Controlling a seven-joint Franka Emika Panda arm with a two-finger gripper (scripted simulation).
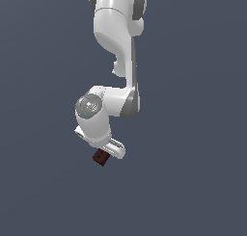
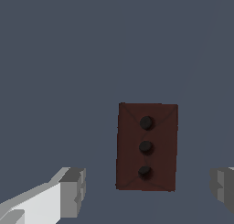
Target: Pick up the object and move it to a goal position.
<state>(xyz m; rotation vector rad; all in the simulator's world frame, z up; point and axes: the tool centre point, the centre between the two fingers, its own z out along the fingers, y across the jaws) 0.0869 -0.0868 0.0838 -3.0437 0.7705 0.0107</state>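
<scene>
Fingers [image 2: 68, 193] are spread either side of the block [image 2: 147, 146] (three holes seen), untouched. Gripper [image 2: 148, 191] sits centred; neither finger should nudge it sideways on closing.

one arm [image 1: 116, 52], two fingers [image 2: 73, 191], one block [image 2: 147, 146] with three dark holes.

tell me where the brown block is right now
The brown block lies on the flat grey surface, between the open gripper fingers; in the exterior view it peeks out just under the arm's hand.
</scene>
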